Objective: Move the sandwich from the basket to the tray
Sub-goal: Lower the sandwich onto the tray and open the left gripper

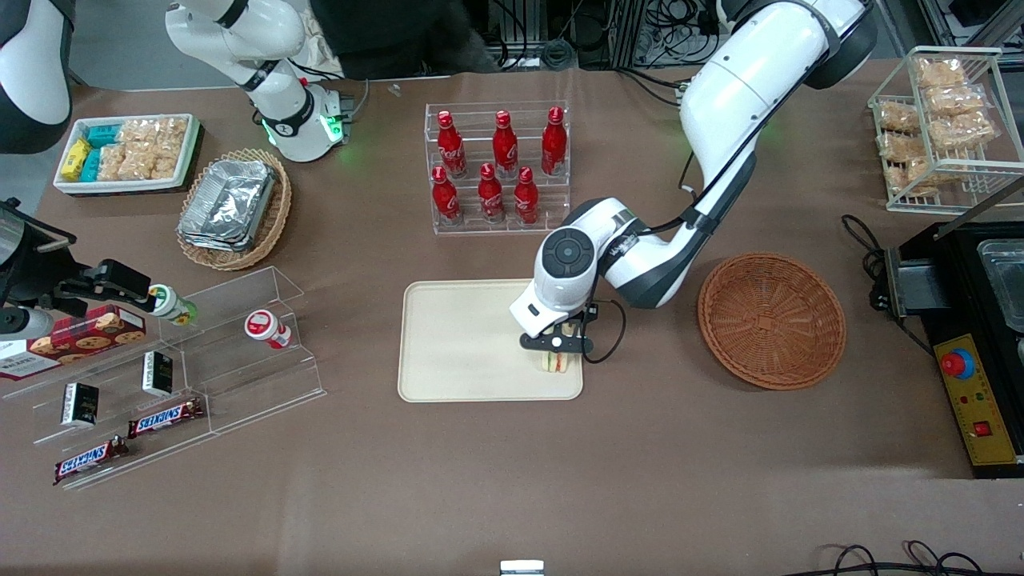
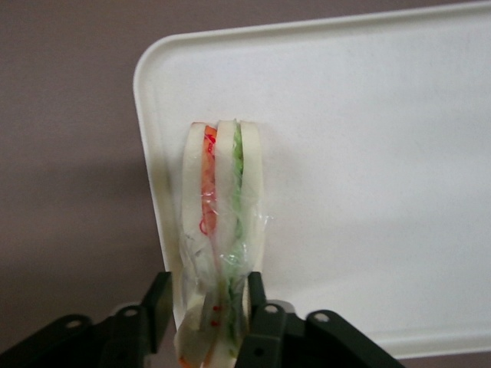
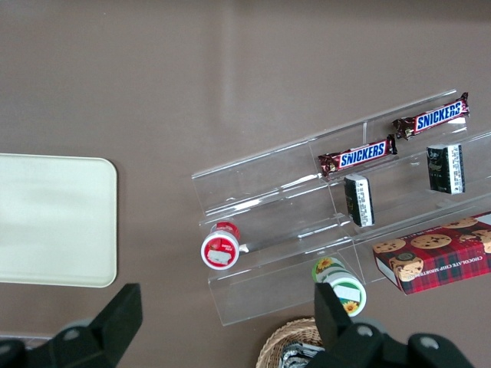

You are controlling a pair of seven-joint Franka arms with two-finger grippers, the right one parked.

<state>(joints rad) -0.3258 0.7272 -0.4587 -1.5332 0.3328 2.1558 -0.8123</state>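
Pale sandwich (image 2: pixel 222 230) between gripper (image 2: pixel 205 307) fingers (on tray (image 2: pixel 368 153))

left arm: bent low, reaching forward | claw (image 1: pixel 559 342): pointing down, fingers (image 2: pixel 257 295) about half open

The arm's wrist is covering the gripper (image 1: pixel 558 342) in the front view, and the gripper is hiding the upper part of the sandwich (image 1: pixel 552 362), leaving only its cut edge showing near the tray's (image 1: pixel 464 344) corner. In the left wrist view, the sandwich (image 2: pixel 219 230) is running out of the picture between the 2 fingers (image 2: pixel 157 303), so its held end is cut off. The tray (image 2: pixel 368 153) is also being cropped there, with only 1 corner showing.
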